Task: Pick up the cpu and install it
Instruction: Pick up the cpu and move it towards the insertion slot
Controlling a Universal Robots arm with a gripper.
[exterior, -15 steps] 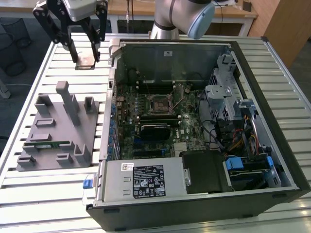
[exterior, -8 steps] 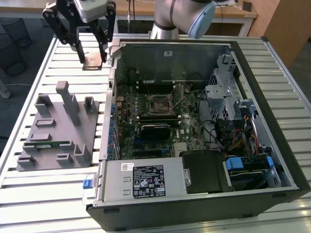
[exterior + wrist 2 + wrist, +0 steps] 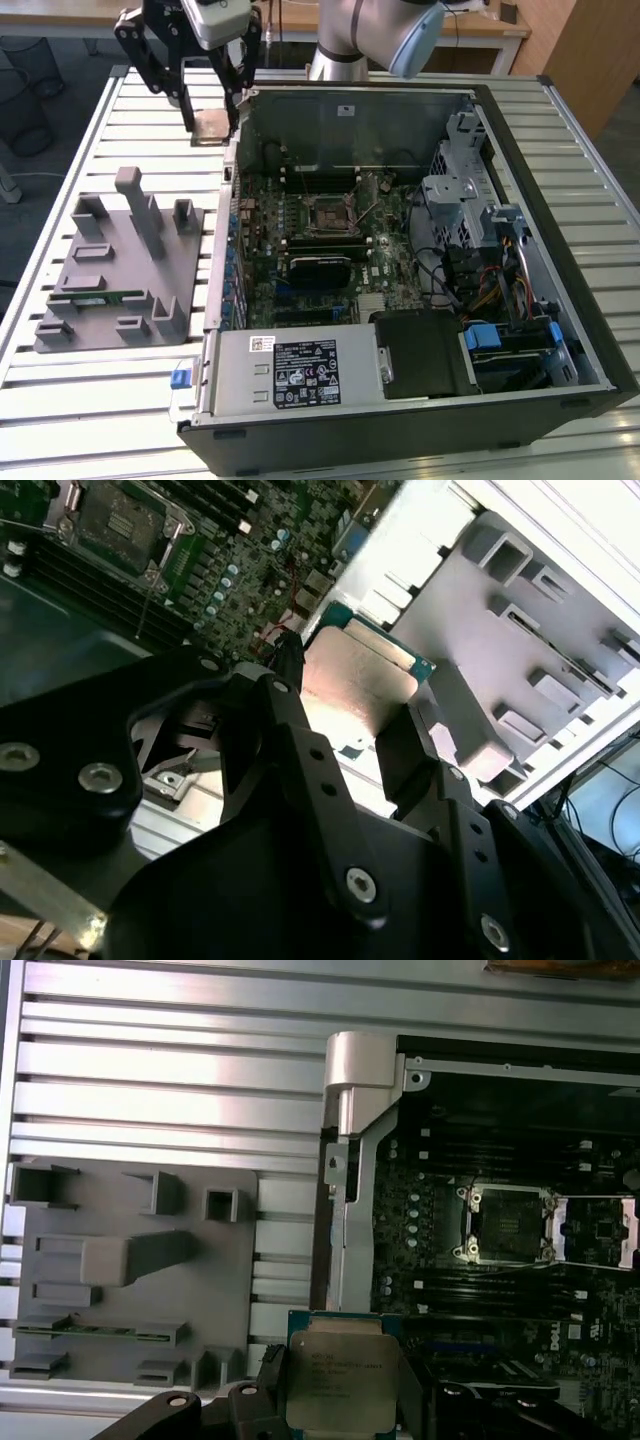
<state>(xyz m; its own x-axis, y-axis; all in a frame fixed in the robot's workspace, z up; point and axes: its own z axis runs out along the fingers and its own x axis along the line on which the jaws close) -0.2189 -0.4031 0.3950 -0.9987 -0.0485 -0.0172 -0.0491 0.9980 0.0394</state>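
Fingers [image 3: 410, 742] of my gripper [image 3: 350, 705] pinch the cpu [image 3: 340, 1385] between them, mid-carry; the empty socket [image 3: 505, 1225] beyond demands, I judge, square alignment.

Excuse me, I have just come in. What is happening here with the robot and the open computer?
The arm's gripper holds the cpu between its fingers, in the air above the table. It is just outside the wall of the open case, on the exterior view's left. The grey fixture lies on the table nearby. Inside the case, the socket on the motherboard looks empty, so the cpu is not yet installed.
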